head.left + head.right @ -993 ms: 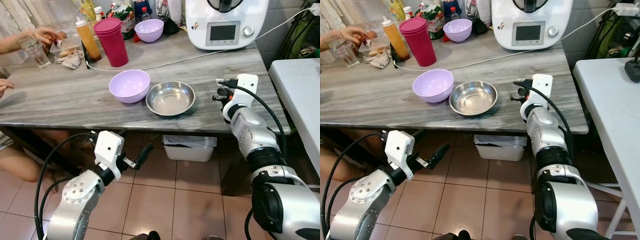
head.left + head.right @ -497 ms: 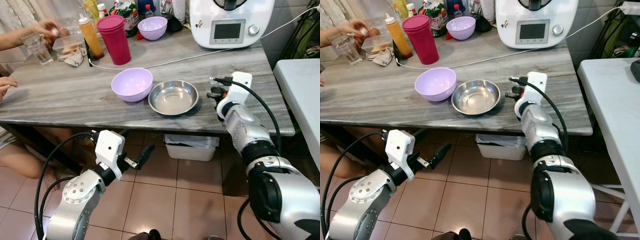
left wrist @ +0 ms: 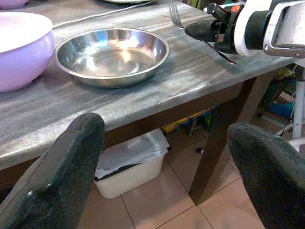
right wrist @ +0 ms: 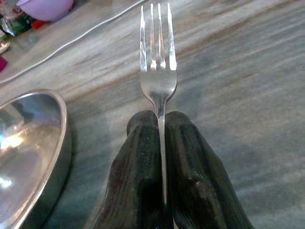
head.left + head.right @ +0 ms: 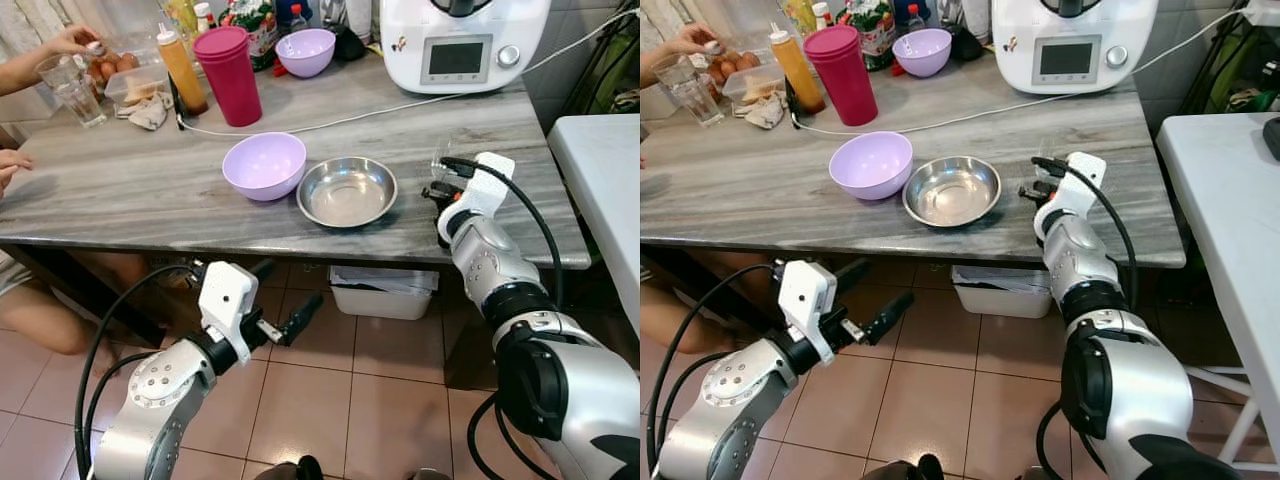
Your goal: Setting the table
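Right gripper (image 4: 161, 143) is pinching a fork (image 4: 157, 71) between closed fingers, hovering just beside the steel bowl (image 5: 346, 192).

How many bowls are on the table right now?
3: a lilac plastic bowl beside a shallow stainless-steel bowl near the table's front edge, and a second lilac bowl at the back by the white kitchen appliance. The back clutter may hide more.

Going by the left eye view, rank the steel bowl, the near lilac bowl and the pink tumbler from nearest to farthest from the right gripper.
From the right gripper, shut on a fork:
1. Steel bowl, just to its left.
2. Near lilac bowl, beyond the steel bowl.
3. Pink tumbler, far back left.
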Robot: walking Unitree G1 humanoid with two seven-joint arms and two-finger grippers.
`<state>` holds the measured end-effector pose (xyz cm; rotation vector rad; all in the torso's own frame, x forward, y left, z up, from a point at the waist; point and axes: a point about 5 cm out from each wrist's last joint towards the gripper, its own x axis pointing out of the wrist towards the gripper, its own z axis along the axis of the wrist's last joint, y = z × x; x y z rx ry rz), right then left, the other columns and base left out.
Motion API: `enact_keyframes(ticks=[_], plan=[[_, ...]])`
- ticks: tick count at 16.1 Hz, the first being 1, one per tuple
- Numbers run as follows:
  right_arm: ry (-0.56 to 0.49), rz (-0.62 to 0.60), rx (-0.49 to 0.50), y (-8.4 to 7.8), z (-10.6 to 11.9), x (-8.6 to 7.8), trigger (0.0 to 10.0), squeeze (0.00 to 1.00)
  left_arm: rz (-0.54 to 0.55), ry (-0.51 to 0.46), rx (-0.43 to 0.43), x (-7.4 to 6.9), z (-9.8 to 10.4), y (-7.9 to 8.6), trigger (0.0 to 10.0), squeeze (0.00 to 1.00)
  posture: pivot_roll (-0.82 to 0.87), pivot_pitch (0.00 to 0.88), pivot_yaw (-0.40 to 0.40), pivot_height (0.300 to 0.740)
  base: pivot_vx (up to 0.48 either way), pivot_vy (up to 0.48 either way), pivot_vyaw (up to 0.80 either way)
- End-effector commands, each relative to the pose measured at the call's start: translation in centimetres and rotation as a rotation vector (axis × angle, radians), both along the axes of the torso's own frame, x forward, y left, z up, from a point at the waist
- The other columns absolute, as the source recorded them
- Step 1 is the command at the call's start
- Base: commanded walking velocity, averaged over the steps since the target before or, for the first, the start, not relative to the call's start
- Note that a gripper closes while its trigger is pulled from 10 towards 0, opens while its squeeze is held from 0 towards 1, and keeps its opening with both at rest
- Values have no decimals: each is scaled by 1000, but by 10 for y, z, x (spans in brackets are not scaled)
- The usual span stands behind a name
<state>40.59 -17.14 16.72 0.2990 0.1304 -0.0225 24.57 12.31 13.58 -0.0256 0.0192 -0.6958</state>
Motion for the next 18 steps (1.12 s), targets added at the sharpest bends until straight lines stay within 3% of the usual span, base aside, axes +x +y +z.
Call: enact_keyframes(ticks=[1, 2, 3, 4, 5, 7, 13, 14, 18], plan=[[-2, 5, 31, 5, 2, 1, 10000, 0, -12, -6, 11, -2, 2, 2, 10000, 0, -97, 152, 152, 740, 0, 0, 0], [-2, 3, 35, 5, 1, 1, 10000, 0, -13, -4, 12, -2, 2, 2, 10000, 0, -94, 152, 152, 740, 0, 0, 0], [-2, 2, 36, 6, 1, 1, 10000, 588, -12, -1, 13, -2, 1, 2, 10000, 0, -92, 151, 153, 740, 0, 0, 0], [-1, 1, 36, 5, 1, 1, 10000, 592, -11, -1, 14, -2, 1, 3, 10000, 0, -91, 151, 152, 740, 0, 0, 0], [-1, 3, 44, 6, 1, 1, 10000, 784, -10, 1, 15, -3, 0, 3, 10000, 0, -88, 152, 152, 740, 0, 0, 0], [0, 5, 39, 6, 1, 1, 10000, 929, -7, 6, 19, -3, -1, 4, 10000, 0, -87, 153, 151, 740, 0, 0, 0], [-3, 1, 26, 5, 1, 1, 10000, 941, 1, 9, 32, -2, -3, 4, 10000, 0, -89, 151, 153, 740, 0, 0, 0], [-14, 2, 26, 4, 3, 2, 10000, 996, 3, 9, 35, -2, -3, 4, 10000, 0, -91, 147, 154, 740, 0, 0, 0], [-100, 41, -29, 9, 19, 4, 10000, 1000, 8, 0, 35, 1, -2, 4, 10000, 0, -94, 141, 152, 740, 0, 0, 0]])
